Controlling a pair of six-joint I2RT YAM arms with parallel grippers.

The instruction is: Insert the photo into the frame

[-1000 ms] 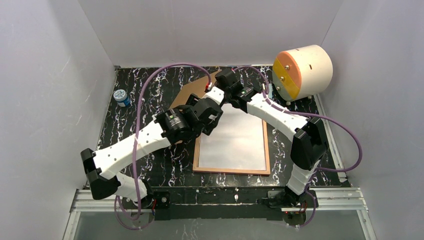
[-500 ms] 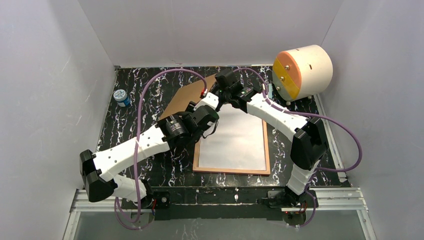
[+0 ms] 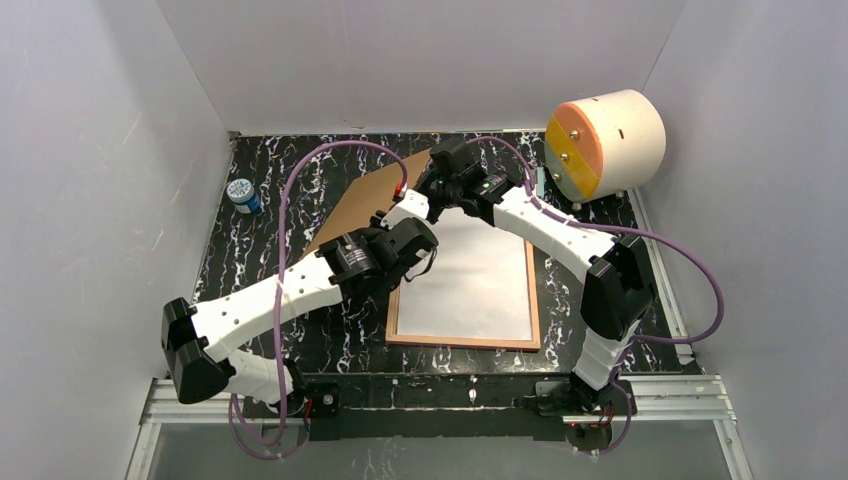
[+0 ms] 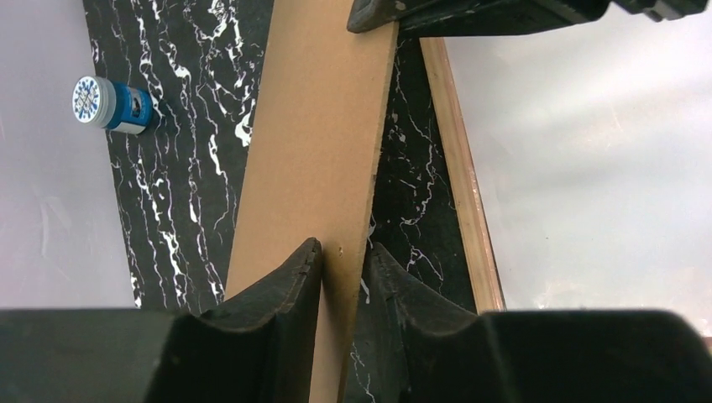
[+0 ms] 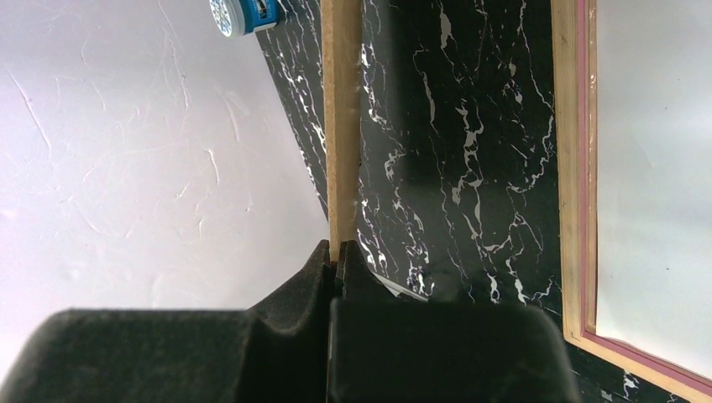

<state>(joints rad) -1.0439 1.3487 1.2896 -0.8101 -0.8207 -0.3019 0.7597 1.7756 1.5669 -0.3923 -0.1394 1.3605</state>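
The frame [image 3: 533,300] lies flat on the table with its wood-brown back up; a pink inner strip shows in the right wrist view [image 5: 585,168]. The photo [image 3: 470,280] lies inside it, plain white back up, print hidden. It also shows in the left wrist view [image 4: 588,168] and the right wrist view [image 5: 655,185]. My right gripper holds a flat brown backing board [image 3: 360,205], tilted, left of the frame. My left gripper [image 4: 344,252] is closing on its edge near the frame's far left corner [image 3: 400,208]. My right gripper [image 5: 336,248] is shut on the board's far end [image 3: 430,185].
A small blue-and-white jar [image 3: 242,195] lies at the far left by the wall; it also shows in the left wrist view [image 4: 113,105]. A large cream cylinder with an orange-yellow face [image 3: 605,145] stands at the back right. White walls close in on three sides.
The backing board has swung left, away from the frame, so more of it shows. My left gripper moved left with it and closed further; my right gripper kept its hold. Frame and photo have not moved.
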